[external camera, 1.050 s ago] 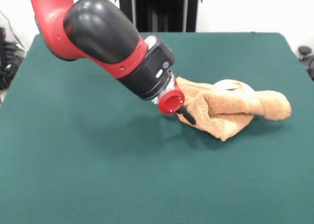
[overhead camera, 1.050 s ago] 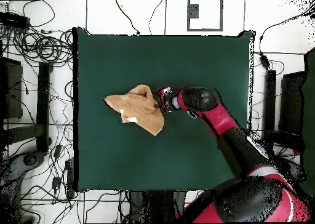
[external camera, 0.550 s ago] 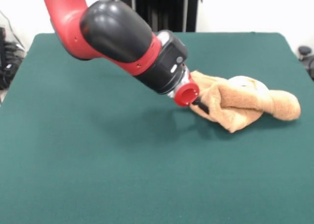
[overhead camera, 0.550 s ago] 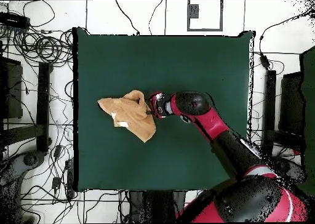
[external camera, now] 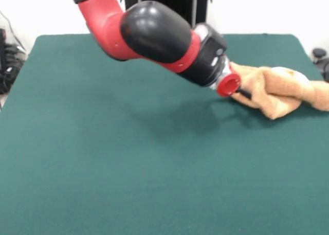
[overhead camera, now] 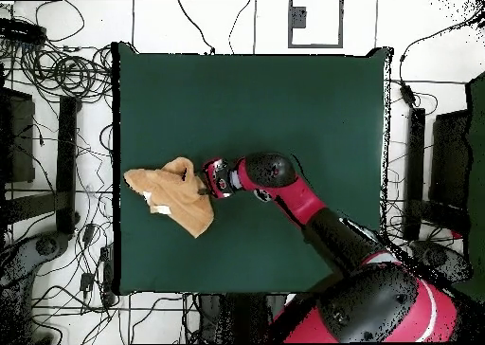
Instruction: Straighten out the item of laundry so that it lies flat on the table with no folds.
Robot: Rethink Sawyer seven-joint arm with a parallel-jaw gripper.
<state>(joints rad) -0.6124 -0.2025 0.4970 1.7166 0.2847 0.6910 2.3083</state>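
Towel [external camera: 280, 93]: tan-orange terry cloth, bunched and folded over itself, not flat; a pale patch shows on top of the heap in the front view.
Towel position: near the table edge at the right of the front view, its far end running out of that picture; in the overhead view [overhead camera: 170, 193] it lies at the table's left side, its outer tip at or just past the edge.
Towel long axis: in the overhead view, roughly from upper left to lower right; one narrow lobe points to the left edge, a broader flap points down and to the right.
Gripper [external camera: 243, 93]: a dark tip projects from the red collar into the towel's near end and touches the cloth; whether its fingers are open or closed on the cloth cannot be told.
Gripper in overhead view [overhead camera: 204, 180]: against the towel's right side.
Arm [external camera: 154, 37]: red and black, slanting low across the table towards the towel.
Table [external camera: 128, 168]: dark green cloth top, far wider than the towel.
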